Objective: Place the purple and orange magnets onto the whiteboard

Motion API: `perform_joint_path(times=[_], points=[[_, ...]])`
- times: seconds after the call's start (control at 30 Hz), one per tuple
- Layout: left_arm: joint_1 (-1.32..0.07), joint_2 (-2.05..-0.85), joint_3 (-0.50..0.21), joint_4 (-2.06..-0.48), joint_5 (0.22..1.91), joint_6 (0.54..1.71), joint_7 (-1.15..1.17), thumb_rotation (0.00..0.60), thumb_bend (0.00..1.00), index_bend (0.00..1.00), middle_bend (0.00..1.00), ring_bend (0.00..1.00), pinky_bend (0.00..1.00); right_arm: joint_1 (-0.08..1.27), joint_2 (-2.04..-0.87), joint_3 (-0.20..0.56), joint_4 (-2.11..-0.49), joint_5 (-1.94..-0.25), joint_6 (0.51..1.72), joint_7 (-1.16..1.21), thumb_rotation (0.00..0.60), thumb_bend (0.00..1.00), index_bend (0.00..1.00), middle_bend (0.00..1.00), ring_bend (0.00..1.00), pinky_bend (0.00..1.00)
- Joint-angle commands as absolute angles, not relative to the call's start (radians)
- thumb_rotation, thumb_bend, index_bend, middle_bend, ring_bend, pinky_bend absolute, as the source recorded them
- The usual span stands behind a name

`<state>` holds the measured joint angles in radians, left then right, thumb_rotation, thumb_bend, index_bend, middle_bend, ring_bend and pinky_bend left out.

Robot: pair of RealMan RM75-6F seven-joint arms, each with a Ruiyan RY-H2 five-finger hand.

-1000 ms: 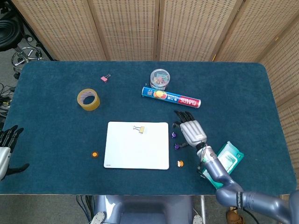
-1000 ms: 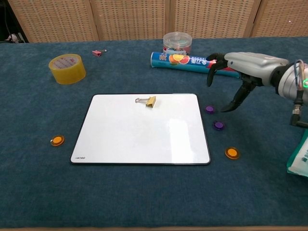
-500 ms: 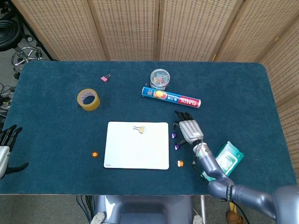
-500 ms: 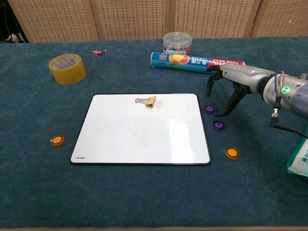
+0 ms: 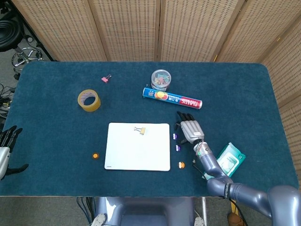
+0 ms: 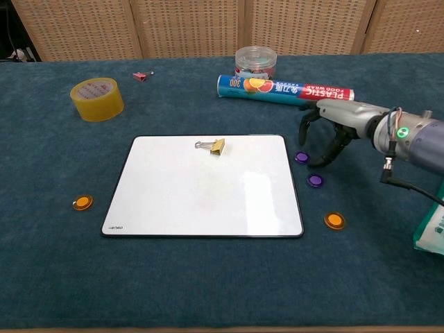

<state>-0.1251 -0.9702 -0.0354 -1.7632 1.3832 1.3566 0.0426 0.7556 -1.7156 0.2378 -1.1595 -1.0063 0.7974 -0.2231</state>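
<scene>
A white whiteboard (image 5: 137, 153) (image 6: 201, 198) lies flat on the blue table. Two purple magnets (image 6: 301, 157) (image 6: 315, 180) sit just right of it, also visible from the head camera (image 5: 175, 136) (image 5: 178, 148). One orange magnet (image 6: 334, 220) (image 5: 181, 165) lies off the board's near right corner, another (image 6: 82, 202) (image 5: 95, 155) to its left. My right hand (image 6: 333, 128) (image 5: 189, 128) hovers low beside the far purple magnet, fingers curved downward and apart, holding nothing. My left hand (image 5: 5, 148) hovers at the table's left edge, fingers spread, empty.
A gold binder clip (image 6: 216, 146) sits on the board's far edge. Behind stand a food wrap box (image 6: 284, 89), a clear jar of clips (image 6: 255, 61), a yellow tape roll (image 6: 97, 98) and a pink clip (image 6: 141, 75). A wipes packet (image 5: 230, 158) lies at the right.
My right hand has dropped lower and drawn in toward the two purple magnets. The magnets and the left hand have not moved.
</scene>
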Motion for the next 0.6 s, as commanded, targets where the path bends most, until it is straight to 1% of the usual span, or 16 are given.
perform_joint_path(times=[0.03, 0.6], points=[[-0.125, -0.97, -0.035, -1.763, 1.384, 1.357, 0.042, 0.6, 0.11, 0.0, 0.0, 0.0, 0.0, 0.757, -1.718, 0.237, -1.156, -1.003, 0.794, -0.222, 0.6, 0.25, 0.43, 0.0, 0.0, 0.0], [-0.125, -0.97, -0.037, -1.761, 1.384, 1.36, 0.038, 0.6, 0.11, 0.0, 0.0, 0.0, 0.0, 0.763, -1.725, 0.227, -1.14, -0.987, 0.781, -0.222, 0.6, 0.27, 0.47, 0.0, 0.0, 0.0]])
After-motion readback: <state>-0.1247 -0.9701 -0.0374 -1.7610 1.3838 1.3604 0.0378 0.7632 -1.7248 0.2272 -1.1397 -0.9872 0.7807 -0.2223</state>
